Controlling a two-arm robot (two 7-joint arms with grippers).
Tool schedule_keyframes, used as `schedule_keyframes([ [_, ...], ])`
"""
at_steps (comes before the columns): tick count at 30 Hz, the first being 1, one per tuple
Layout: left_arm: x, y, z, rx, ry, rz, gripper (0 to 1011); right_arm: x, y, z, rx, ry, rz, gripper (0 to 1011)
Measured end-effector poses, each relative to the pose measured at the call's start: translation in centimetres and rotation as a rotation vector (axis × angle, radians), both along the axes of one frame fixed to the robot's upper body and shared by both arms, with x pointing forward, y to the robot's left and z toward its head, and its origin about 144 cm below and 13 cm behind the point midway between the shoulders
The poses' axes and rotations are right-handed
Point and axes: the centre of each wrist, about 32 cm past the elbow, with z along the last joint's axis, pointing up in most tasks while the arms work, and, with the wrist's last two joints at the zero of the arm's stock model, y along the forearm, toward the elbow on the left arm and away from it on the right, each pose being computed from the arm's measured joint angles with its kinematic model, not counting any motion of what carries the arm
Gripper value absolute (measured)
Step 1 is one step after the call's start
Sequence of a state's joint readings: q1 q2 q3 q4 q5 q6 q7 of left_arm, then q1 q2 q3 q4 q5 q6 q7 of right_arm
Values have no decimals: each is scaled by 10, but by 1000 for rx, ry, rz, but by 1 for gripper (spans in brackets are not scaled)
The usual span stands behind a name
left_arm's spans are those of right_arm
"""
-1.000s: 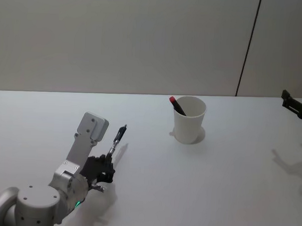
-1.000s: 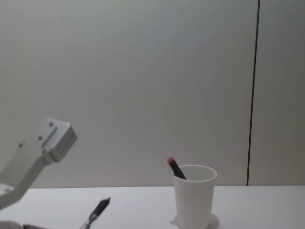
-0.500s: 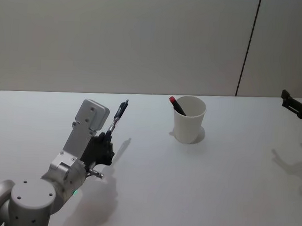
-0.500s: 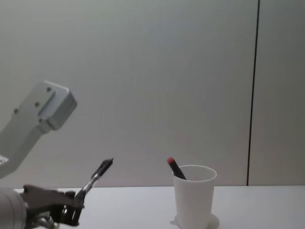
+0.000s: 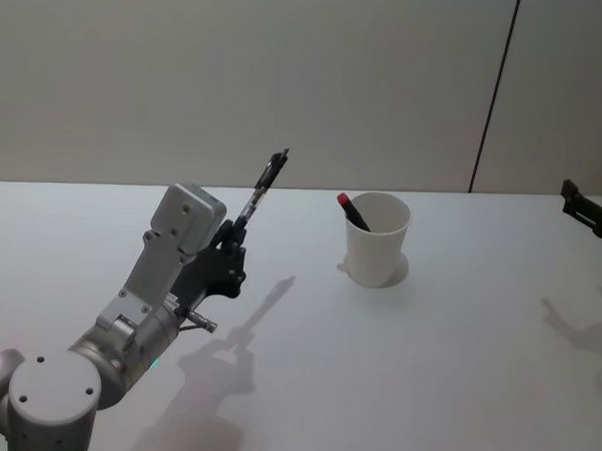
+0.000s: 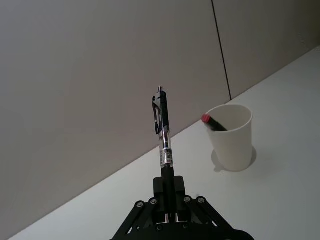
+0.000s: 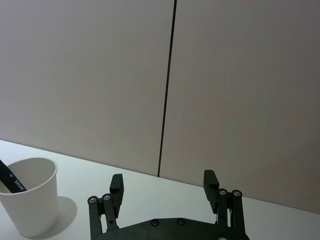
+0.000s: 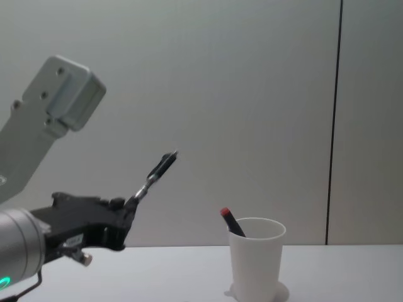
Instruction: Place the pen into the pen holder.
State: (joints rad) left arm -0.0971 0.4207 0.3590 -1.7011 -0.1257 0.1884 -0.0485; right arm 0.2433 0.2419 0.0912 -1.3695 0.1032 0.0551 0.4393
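White and tapered, the pen holder (image 5: pixel 377 241) stood on the surface (image 5: pixel 445 352) with a red-capped black pen (image 5: pixel 352 211) inside, lettered roughly "SRUN". The left gripper (image 5: pixel 236 245) clamped the pen (image 5: pixel 264 187) by its lower end, aloft left of the pen holder, its label unreadable. The right gripper (image 7: pixel 162 181) sat open at the far right.

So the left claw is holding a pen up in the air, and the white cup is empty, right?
Not quite: the white cup isn't empty. The head view shows a red-capped pen leaning inside it. The left claw does hold a pen up in the air.
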Motion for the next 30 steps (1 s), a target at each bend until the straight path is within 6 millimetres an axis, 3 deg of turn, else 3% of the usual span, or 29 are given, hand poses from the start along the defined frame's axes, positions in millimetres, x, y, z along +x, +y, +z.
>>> schedule_keyframes([
  [15,16,5,3,-37,-160,-206,127,0,0,0,0,0,0,1002],
  [30,46,3,3,-81,-239,-436,127,0,0,0,0,0,0,1002],
])
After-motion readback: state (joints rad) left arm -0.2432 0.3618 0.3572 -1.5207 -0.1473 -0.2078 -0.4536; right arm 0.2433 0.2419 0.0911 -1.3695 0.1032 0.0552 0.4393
